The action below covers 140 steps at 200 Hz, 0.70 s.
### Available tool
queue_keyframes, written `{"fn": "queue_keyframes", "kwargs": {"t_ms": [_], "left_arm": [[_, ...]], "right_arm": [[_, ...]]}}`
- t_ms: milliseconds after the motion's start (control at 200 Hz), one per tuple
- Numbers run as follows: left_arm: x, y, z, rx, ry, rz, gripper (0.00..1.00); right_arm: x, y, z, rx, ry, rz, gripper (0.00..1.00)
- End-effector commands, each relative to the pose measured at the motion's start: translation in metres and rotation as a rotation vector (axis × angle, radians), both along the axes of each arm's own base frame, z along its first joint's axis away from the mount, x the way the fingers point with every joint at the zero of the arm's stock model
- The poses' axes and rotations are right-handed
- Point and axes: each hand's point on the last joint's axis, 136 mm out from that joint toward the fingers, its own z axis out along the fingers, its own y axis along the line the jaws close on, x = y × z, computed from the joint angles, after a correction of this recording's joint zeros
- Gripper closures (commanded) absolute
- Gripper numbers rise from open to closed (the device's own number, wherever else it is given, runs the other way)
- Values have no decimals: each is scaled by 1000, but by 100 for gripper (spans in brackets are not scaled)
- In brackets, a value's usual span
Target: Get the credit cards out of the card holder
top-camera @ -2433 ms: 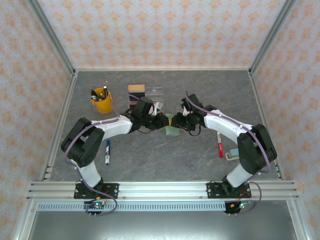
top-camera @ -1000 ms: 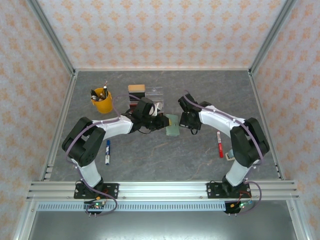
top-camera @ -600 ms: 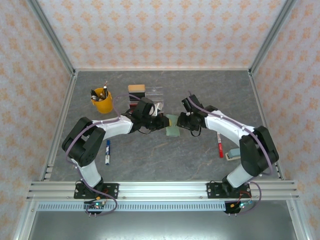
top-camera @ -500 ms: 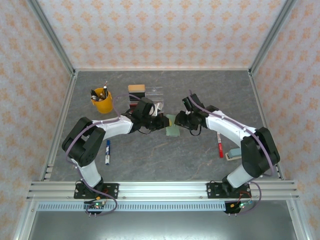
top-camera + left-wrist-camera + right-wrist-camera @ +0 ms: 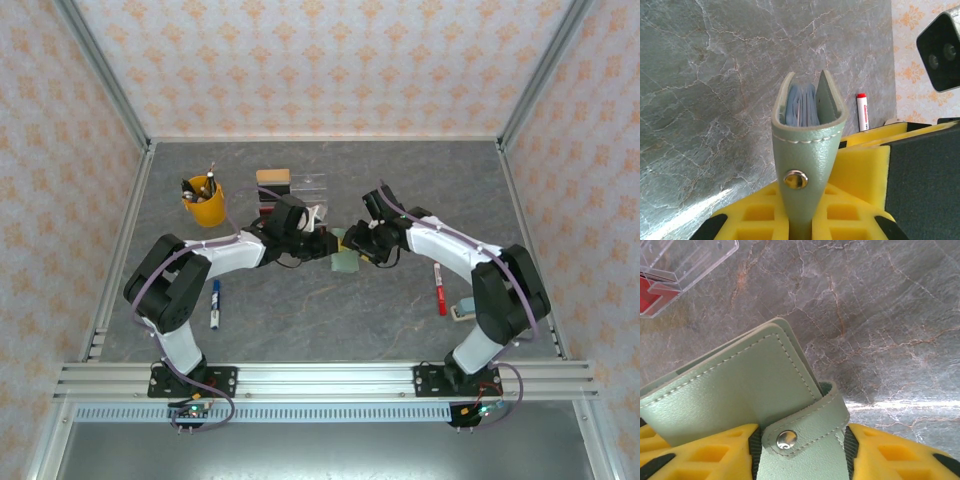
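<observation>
The card holder [image 5: 346,261], a sage-green folding wallet, is held up at mid-table. My left gripper [image 5: 333,247] is shut on it: in the left wrist view its yellow fingers [image 5: 750,220] clamp the snap strap end of the card holder [image 5: 807,150], and pale blue pockets [image 5: 802,105] show in the gap. My right gripper [image 5: 357,243] is open, and in the right wrist view its jaws stand either side of the strap of the card holder [image 5: 740,385]. The credit cards inside cannot be made out.
A clear acrylic tray [image 5: 305,186] with something red [image 5: 650,297] in it stands behind the left gripper, next to a tan block [image 5: 272,178]. A yellow pen cup [image 5: 203,203] is at back left. A blue marker [image 5: 214,303] lies left, a red marker [image 5: 440,288] right.
The right gripper, shut a second ago and slightly off to the right, has opened and moved in around the holder's strap. The left gripper has kept still, holding the holder.
</observation>
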Motion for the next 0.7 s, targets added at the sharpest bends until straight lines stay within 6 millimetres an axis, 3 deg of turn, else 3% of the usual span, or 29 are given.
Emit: {"fn": "queue_keyframes", "kwargs": {"t_ms": [0,130,460,696], "left_arm": [[1,-9,31,-65,-112,-45,100],[3,-8,35,-76,-128,-28,100],[16,3,53,-74,-202,74,100],[17,7,47,-48,-187,103,100]], "right_arm": [[1,4,0,5,26,-6,49],[-1,-8,-12,-71,49,-27,56],[-16,-37,-43,-226,109,-46,100],[-23,-55,-52,-317,111,-48,100]]}}
